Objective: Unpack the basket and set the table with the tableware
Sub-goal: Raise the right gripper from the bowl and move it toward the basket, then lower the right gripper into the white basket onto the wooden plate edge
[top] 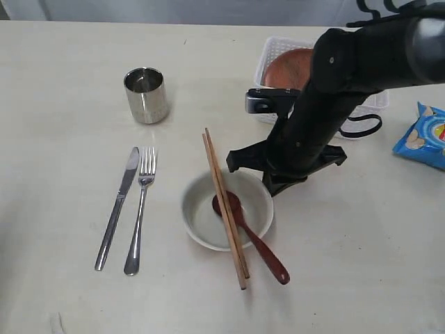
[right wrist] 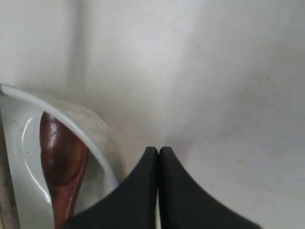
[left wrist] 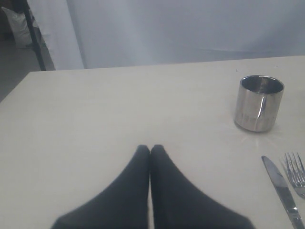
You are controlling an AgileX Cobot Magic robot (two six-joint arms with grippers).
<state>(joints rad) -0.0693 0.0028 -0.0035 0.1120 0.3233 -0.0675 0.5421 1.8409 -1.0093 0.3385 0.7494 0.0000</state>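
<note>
right gripper (right wrist: 158, 151), jaws together and empty, just beside bowl (top: 189, 209) bearing spoon (top: 259, 242) and chopsticks (top: 224, 209); left gripper (left wrist: 150, 149) likewise closed, empty.

Chopsticks (top: 224, 206) and wooden spoon (top: 254, 240) rest on the white bowl (top: 193, 217); brown plate (top: 285, 69) sits in the basket (top: 278, 45).

Chip bag (top: 422, 136): blue w/ yellow and white print, lying flat at right edge of exterior view, partly cut off by frame.
Backdrop (left wrist: 190, 28): pale grey curtain, left wrist view.
Dark post (left wrist: 34, 36): slanted, beside the curtain's edge; white sack (left wrist: 16, 26) behind it.
</note>
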